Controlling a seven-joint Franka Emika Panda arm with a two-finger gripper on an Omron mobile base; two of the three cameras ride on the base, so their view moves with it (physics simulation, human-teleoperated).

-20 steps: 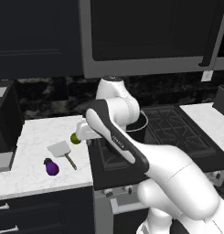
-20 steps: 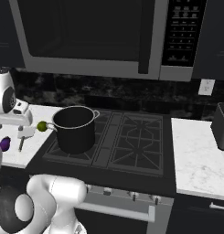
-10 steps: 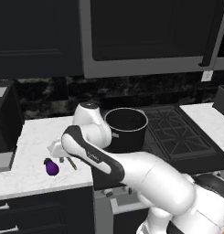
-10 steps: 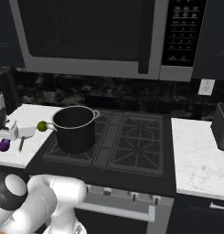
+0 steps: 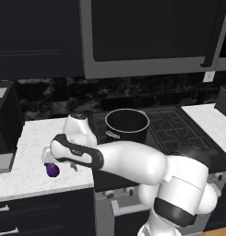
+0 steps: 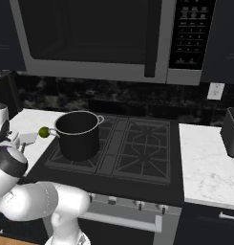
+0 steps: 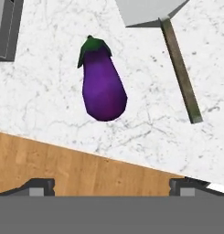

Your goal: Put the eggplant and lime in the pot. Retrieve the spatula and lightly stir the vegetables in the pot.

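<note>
Robot arm swung left over the desk to hang above the eggplant, jaws wide apart and holding nothing.

Within the last second the arm has moved from near the pot to the marble desk. The eggplant lies flat beneath the hand, the spatula beside it, and the lime sits by the pot's handle. Nothing looks loaded yet; grasping the eggplant seems next. The arm is folded low, elbow out, hand pointing down.

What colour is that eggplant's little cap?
Green, atop the glossy purple eggplant lying on the white marble counter. The hand view shows it best.
</note>
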